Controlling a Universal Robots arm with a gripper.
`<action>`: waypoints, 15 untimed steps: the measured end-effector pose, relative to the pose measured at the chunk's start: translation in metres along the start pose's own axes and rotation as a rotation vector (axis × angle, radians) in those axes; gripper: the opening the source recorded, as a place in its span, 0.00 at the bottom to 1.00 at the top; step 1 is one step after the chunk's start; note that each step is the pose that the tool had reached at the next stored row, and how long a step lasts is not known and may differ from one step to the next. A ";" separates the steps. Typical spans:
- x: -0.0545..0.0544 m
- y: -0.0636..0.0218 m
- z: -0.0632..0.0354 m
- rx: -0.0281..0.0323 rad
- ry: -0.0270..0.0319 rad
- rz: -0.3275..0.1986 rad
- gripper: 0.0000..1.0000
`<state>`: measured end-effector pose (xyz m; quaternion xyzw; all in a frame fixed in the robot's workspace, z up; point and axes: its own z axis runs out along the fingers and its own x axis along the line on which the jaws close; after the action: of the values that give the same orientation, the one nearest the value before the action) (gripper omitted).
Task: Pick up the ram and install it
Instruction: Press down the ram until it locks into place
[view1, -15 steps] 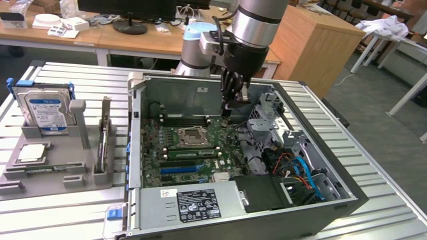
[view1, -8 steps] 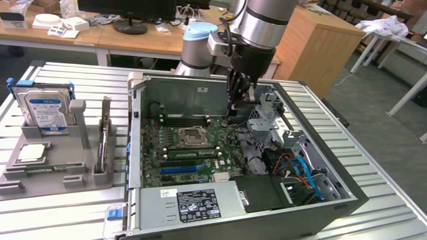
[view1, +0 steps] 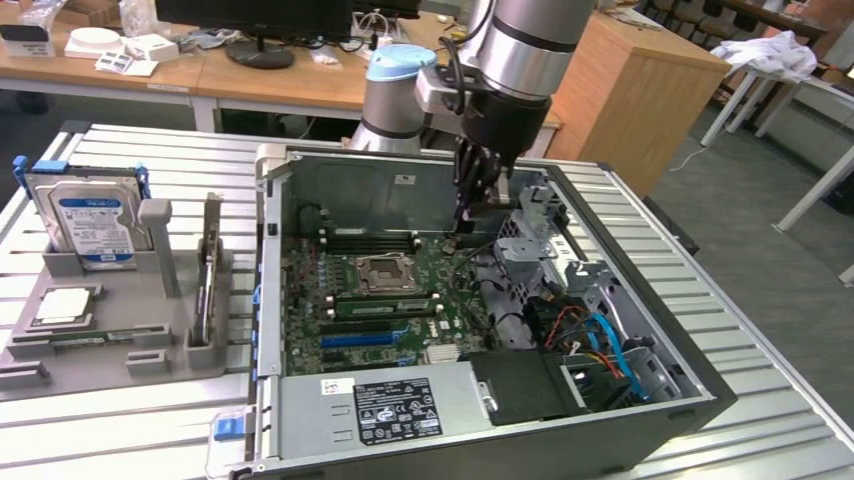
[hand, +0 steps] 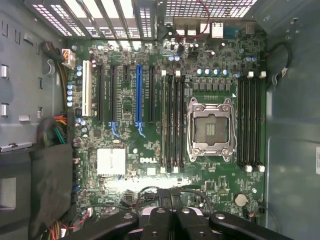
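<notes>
The ram (view1: 210, 268) is a long thin board standing on edge in a grey holder (view1: 80, 350), left of the open computer case in the exterior view. My gripper (view1: 471, 215) hangs inside the case, over the far part of the motherboard (view1: 387, 300) and well away from the ram. In the wrist view my gripper (hand: 171, 202) has its black fingers pressed together and nothing shows between them. Beyond them lie the motherboard (hand: 150, 145), its empty processor socket (hand: 210, 129) and the long black memory slots (hand: 173, 122) on either side of it.
The holder also carries a silver hard drive with a blue label (view1: 90, 222) and a square silver chip (view1: 64, 305). Inside the case, cables and a drive cage (view1: 587, 330) crowd the exterior view's right. The case walls (view1: 287, 190) stand up around the board. Desks stand behind.
</notes>
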<state>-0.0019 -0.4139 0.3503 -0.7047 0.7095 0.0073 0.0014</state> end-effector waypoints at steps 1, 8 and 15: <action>0.000 0.0000 0.0016 -0.0001 0.0000 0.000 0.11; 0.000 -0.0001 0.0121 0.0000 0.0000 0.000 0.11; 0.000 -0.0002 0.0222 0.0000 -0.0001 0.000 0.11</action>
<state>-0.0019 -0.4139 0.3281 -0.7047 0.7095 0.0074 0.0015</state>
